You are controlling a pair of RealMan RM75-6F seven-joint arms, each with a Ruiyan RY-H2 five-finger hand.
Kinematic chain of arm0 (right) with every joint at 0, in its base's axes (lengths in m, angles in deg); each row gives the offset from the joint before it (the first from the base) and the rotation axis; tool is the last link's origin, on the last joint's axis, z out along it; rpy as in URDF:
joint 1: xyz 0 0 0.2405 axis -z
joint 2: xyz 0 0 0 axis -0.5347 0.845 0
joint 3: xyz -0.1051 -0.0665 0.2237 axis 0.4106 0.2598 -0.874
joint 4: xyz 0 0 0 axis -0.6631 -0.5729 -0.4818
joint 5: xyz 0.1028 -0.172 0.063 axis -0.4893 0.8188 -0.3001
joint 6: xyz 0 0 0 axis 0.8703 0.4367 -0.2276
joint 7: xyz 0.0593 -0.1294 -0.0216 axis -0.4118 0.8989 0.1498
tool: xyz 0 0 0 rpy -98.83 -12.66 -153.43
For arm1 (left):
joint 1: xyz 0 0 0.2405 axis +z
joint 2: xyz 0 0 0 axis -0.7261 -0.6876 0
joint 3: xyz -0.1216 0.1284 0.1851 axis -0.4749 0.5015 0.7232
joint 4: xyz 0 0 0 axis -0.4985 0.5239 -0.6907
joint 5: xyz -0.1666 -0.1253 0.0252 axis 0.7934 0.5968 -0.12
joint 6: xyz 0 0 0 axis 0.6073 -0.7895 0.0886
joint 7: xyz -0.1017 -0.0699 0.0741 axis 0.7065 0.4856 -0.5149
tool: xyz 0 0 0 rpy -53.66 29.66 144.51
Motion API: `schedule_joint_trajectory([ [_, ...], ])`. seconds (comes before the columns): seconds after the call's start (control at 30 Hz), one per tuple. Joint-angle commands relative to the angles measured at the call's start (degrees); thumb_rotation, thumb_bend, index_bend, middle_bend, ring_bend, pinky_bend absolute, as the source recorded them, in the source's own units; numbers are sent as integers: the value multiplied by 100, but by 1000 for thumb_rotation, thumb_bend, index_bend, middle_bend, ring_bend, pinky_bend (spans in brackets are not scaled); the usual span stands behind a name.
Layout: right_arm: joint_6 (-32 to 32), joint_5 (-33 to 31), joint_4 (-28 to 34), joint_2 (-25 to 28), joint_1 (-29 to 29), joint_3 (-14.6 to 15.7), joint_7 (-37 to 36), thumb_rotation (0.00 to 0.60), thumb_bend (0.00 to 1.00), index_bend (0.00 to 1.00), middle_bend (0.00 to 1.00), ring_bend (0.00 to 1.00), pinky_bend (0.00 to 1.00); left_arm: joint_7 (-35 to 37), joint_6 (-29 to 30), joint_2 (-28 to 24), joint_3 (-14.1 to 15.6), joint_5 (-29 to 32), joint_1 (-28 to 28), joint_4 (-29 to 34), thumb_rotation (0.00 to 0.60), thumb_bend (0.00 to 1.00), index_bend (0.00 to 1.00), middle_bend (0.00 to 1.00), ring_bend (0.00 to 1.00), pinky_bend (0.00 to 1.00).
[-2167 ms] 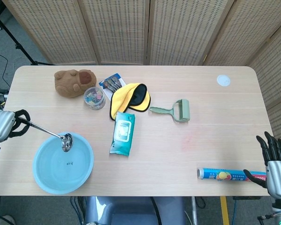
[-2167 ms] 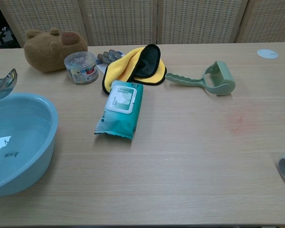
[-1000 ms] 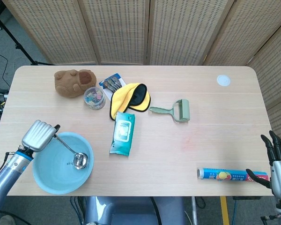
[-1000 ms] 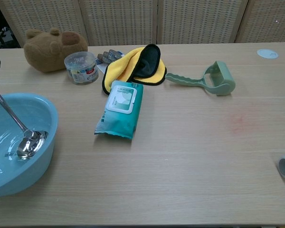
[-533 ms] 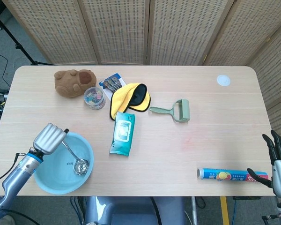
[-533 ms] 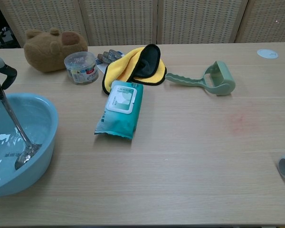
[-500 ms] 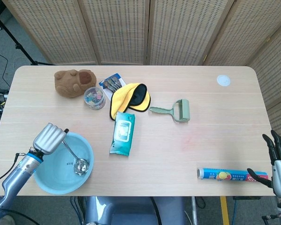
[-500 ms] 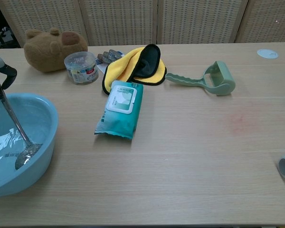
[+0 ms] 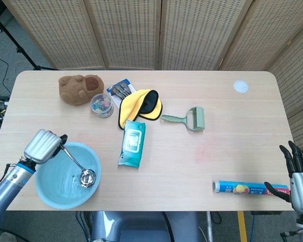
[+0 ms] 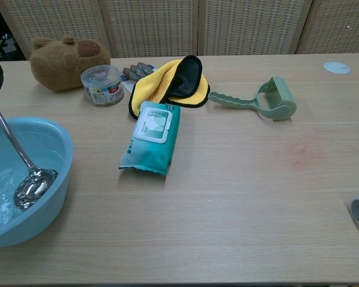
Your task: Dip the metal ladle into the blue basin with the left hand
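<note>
Fingers of the left hand (image 9: 40, 146) gripped the metal ladle's (image 9: 76, 164) handle top, so its bowl hung below them inside the blue basin (image 9: 50, 194), dipped in water.

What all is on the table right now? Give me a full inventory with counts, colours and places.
blue basin: 1, light blue, front left corner
metal ladle: 1, silver, bowl down inside the basin
plush toy: 1, brown, back left
small jar: 1, clear, beside the plush
cloth: 1, yellow and black, back centre
wipes pack: 1, teal, in front of the cloth
lint roller: 1, green, centre
wrap roll: 1, blue, front right
round disc: 1, white, back right
left hand: holds the ladle handle
right hand: empty, off the front right edge
</note>
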Motion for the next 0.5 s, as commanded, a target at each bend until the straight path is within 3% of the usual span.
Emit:
schedule_joint_trajectory([
  [0.03, -3, 13, 1, -24, -3, 8, 38, 600, 0, 61, 0, 0, 0, 547, 197, -259, 87, -227, 83, -91, 600, 636, 879, 1000, 887, 926],
  [0.5, 8, 94, 27, -105, 4, 55, 180, 600, 0, 60, 0, 0, 0, 1130, 639, -841, 210, -490, 323, -21, 600, 636, 878, 1000, 887, 926],
])
